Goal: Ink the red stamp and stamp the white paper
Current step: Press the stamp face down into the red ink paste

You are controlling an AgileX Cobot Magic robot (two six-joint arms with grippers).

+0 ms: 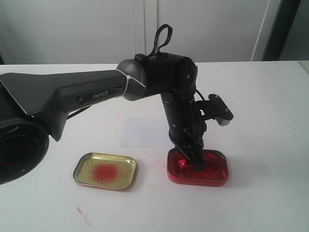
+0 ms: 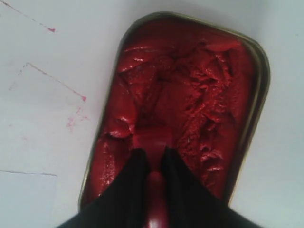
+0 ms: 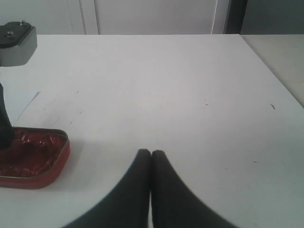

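The red stamp [image 2: 152, 139] stands with its square foot pressed into the red paste of the red tin [image 2: 190, 85], and its narrow handle runs up between the fingers. My left gripper [image 2: 153, 154] is shut on that handle. In the exterior view the left gripper [image 1: 190, 159] reaches down into the tin [image 1: 212, 174] at the front right of centre. The white paper [image 1: 145, 131] lies flat just behind and left of the tin; a corner of the paper [image 2: 23, 202] shows in the left wrist view. My right gripper [image 3: 151, 153] is shut and empty, well above bare table to the right of the tin [image 3: 33, 164].
A shallow gold tin lid [image 1: 105, 170] with red smears lies to the left of the red tin. Red ink marks [image 1: 82, 215] streak the table near the front edge. The left arm's wrist camera [image 1: 219, 110] juts out above the tin.
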